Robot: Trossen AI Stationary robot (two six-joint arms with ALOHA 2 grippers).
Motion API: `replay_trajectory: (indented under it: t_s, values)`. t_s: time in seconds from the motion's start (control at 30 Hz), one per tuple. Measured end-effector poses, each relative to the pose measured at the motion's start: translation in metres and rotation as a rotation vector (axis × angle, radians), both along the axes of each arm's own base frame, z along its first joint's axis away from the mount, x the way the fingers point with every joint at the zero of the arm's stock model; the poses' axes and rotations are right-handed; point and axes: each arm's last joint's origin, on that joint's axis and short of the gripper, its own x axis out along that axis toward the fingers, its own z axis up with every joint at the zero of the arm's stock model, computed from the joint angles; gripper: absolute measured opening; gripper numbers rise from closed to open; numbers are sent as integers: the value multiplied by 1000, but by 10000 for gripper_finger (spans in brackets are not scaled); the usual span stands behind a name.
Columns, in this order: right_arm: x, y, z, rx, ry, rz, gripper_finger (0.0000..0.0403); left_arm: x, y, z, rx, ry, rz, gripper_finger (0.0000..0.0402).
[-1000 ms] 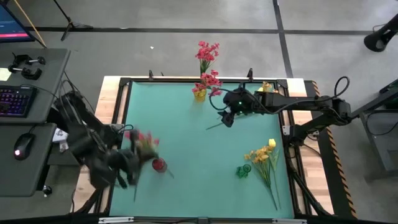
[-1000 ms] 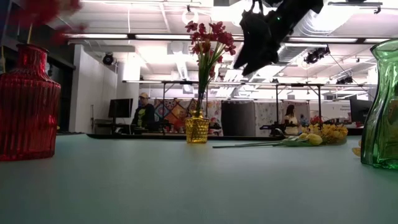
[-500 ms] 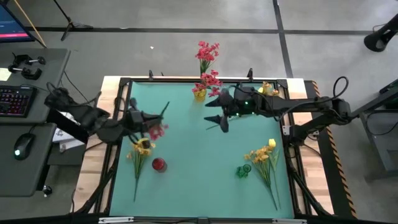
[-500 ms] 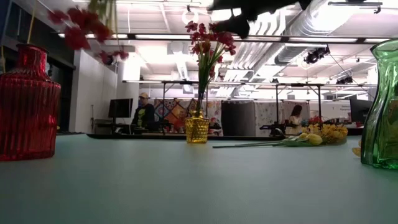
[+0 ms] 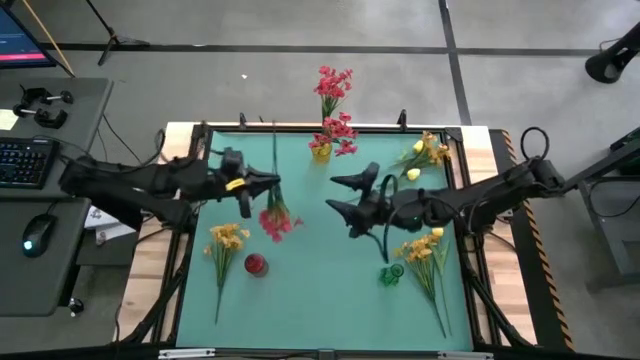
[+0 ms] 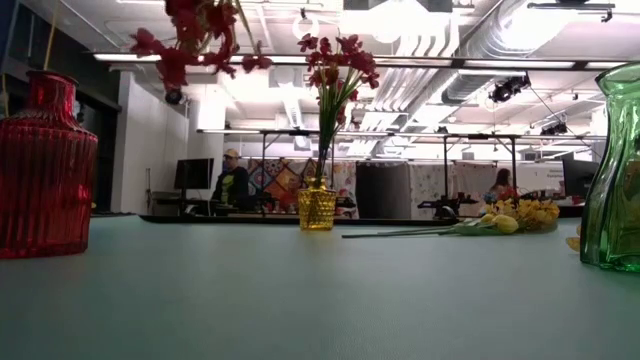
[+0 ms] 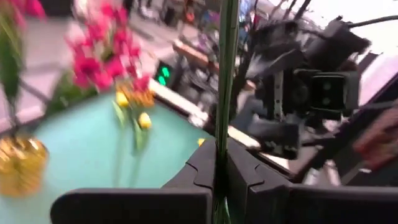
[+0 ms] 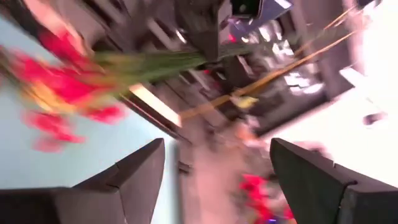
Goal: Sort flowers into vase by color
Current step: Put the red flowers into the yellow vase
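Between the pinching fingers of the left gripper [image 5: 268, 181]: one red-pink spray [image 5: 276, 219], airborne; right gripper [image 5: 342, 195] spread, empty; red vase [image 5: 256, 265] unfilled, yellow sprays [image 5: 424, 252] still lying flat.

i see even, bright overhead light on the teal table [image 5: 310, 250], with soft, faint shadows. ceiling lights [image 6: 400, 20] glare white in the low view. both wrist views are smeared, the red-pink flowers [image 8: 56, 93] badly blurred.

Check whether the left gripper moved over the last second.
Yes. The left gripper went from beside the red vase toward the far edge, carrying the red-pink spray up and inward.
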Motion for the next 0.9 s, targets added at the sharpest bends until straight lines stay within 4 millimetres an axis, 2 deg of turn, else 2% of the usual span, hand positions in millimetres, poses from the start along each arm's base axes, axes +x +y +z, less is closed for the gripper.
replay_trajectory:
  t_s: [0.17,0.37,0.5,0.7,0.8,0.9]
  values:
    - [16,9,-17,-302,182,-156,282,28,7,-18,-151,53,-94,0]
    - [41,22,-39,-580,360,-271,282,58,15,-36,-217,70,-138,0]
    - [50,28,-40,-616,385,-285,275,65,20,-41,-243,78,-177,0]
    - [53,29,-24,-614,361,-305,245,65,23,-45,-272,112,-158,0]
    - [56,26,-17,-610,338,-295,230,65,23,-45,-303,108,-155,0]
    - [58,21,-18,-640,361,-278,219,65,22,-44,-332,105,-194,0]
